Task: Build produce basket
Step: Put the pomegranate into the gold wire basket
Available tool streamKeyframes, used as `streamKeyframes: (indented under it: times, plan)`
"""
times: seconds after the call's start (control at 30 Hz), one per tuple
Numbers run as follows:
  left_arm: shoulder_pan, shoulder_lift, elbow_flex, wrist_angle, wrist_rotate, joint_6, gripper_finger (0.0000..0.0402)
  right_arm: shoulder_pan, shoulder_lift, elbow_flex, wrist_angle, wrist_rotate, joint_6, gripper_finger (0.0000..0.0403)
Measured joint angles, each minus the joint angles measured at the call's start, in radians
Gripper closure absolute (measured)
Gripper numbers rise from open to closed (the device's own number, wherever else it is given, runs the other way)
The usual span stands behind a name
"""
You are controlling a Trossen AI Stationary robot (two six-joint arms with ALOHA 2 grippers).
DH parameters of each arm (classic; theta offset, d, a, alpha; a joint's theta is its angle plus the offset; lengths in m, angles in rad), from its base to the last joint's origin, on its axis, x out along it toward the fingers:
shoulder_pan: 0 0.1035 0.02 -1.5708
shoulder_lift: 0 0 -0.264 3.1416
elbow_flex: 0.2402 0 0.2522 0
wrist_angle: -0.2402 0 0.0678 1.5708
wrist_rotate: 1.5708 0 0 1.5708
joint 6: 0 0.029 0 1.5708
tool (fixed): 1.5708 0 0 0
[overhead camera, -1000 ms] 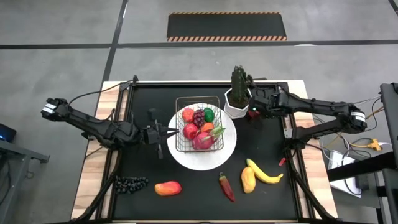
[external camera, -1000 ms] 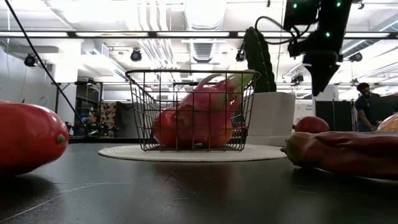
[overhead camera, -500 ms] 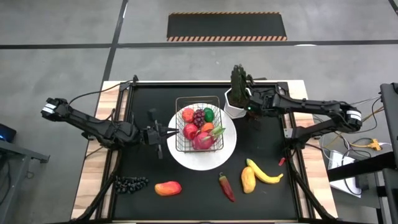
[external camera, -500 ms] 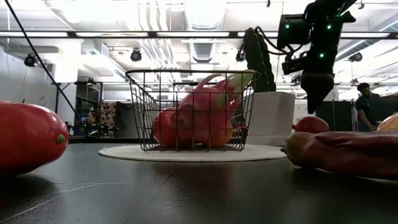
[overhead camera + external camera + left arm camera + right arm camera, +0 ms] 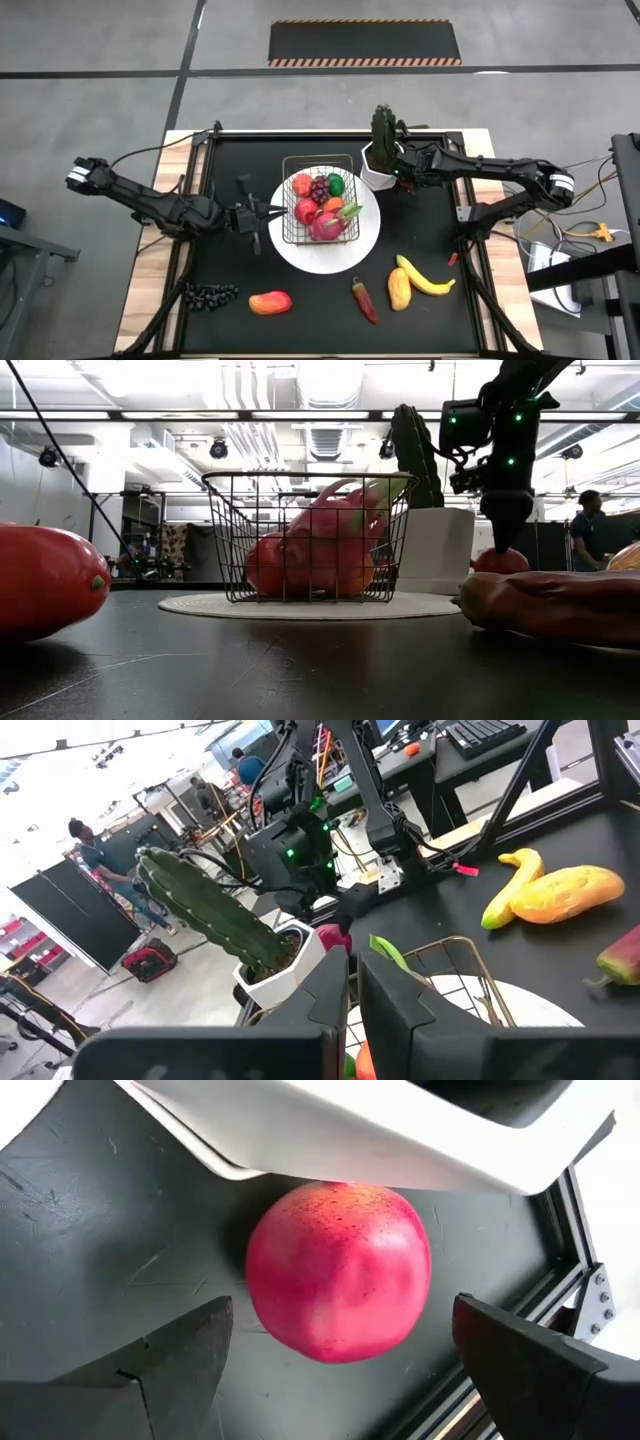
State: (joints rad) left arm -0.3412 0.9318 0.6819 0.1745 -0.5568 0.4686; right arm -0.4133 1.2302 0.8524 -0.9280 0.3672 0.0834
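Your right gripper (image 5: 335,1365) hangs wide open over the apple (image 5: 338,1270) (beside the pot (image 5: 350,1130)), gripping nothing. Left gripper (image 5: 348,990), closed and empty, waits by the basket (image 5: 320,200).

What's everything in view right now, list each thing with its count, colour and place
basket: one, dark wire, on the plate, holding fruit
plate: one, white, table centre
cactus pot: one, white, right of the basket
apple: one, red, beside the pot
banana: one, yellow, front right
mango: one, yellow, beside the banana
chili: one, red, front centre
grapes: one bunch, dark, front left
left gripper: shut, left of the basket
right gripper: open, over the apple
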Motion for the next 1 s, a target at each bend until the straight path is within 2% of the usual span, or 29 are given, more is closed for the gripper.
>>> streamKeyframes:
  times: [0.2, 0.37, 0.6, 0.8, 1.0]
  plan:
    - [0.0, -0.006, -0.002, 0.0, 0.0, 0.011, 0.0391, -0.011, 0.008, 0.0, 0.002, -0.006, 0.0, 0.0044]
    - [0.0, -0.013, -0.002, 0.001, 0.0, 0.011, 0.0391, -0.011, 0.009, -0.001, 0.002, -0.111, -0.015, 0.0044]
    - [0.001, -0.013, -0.002, 0.0, 0.0, 0.011, 0.0391, -0.011, -0.005, 0.021, -0.092, -0.194, 0.035, 0.0065]
    - [0.0, -0.013, -0.002, 0.0, 0.0, 0.012, 0.0391, -0.01, -0.009, 0.089, -0.253, -0.211, 0.187, 0.0082]
    - [0.0, -0.013, -0.002, 0.0, -0.001, 0.019, 0.0391, 0.011, -0.039, 0.09, -0.271, -0.213, 0.274, 0.0085]
